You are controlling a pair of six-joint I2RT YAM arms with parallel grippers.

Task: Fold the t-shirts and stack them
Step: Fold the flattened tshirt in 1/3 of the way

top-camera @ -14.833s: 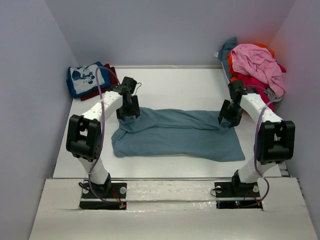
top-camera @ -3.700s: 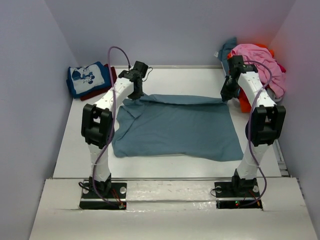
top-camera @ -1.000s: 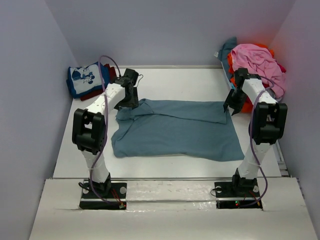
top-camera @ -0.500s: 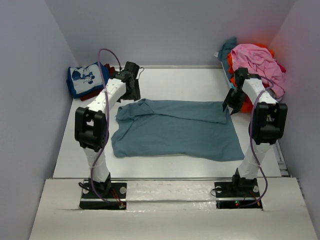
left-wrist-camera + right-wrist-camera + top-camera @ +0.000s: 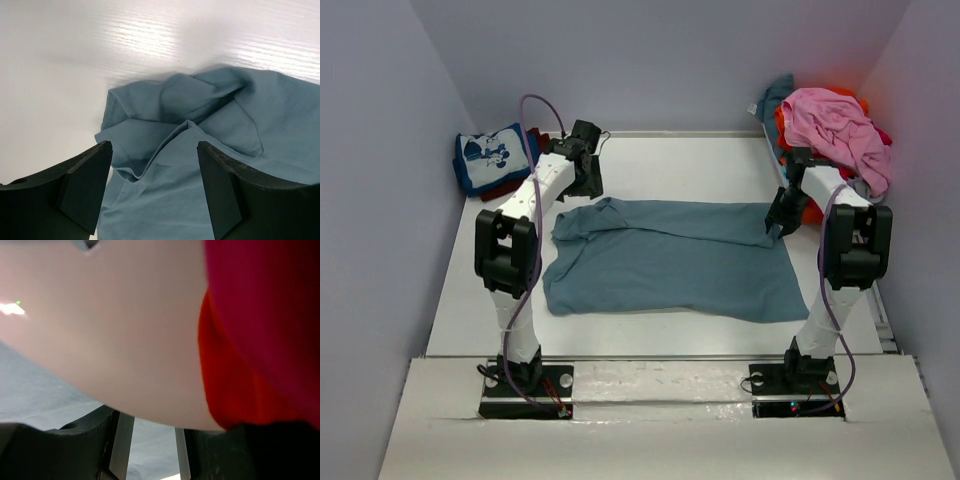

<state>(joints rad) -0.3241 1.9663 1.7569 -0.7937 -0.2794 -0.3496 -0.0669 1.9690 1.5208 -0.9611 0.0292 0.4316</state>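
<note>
The slate-blue t-shirt (image 5: 670, 262) is lying spread out in the middle of the white table (image 5: 670, 160). Its near edge is lying flat, with a bare strip of table between it and the table's near edge. Its far-left corner is bunching up in folds. Bare table is showing on the far side of the shirt, between the two arms, and along the left side. Grey walls are standing close on the left, far and right sides.

In the far-left corner the blue t-shirt with white cartoon print (image 5: 492, 158) is sitting folded on the dark red t-shirt (image 5: 508, 190). Any words on the print are too small to read. In the far-right corner the pink t-shirt (image 5: 835, 125) is lying on top of a pile with the orange t-shirt (image 5: 811, 212) and the teal t-shirt (image 5: 778, 95).

The left gripper (image 5: 585, 180) is hanging just on the far side of the bunched corner. Its fingers (image 5: 85, 185) are standing wide apart, holding nothing, with the bunched cloth lying below them.

The right gripper (image 5: 778, 222) is sitting at the shirt's far-right corner, just beside the pile. Its wrist view is blurry, so I cannot tell if its jaws are pinching the shirt.
</note>
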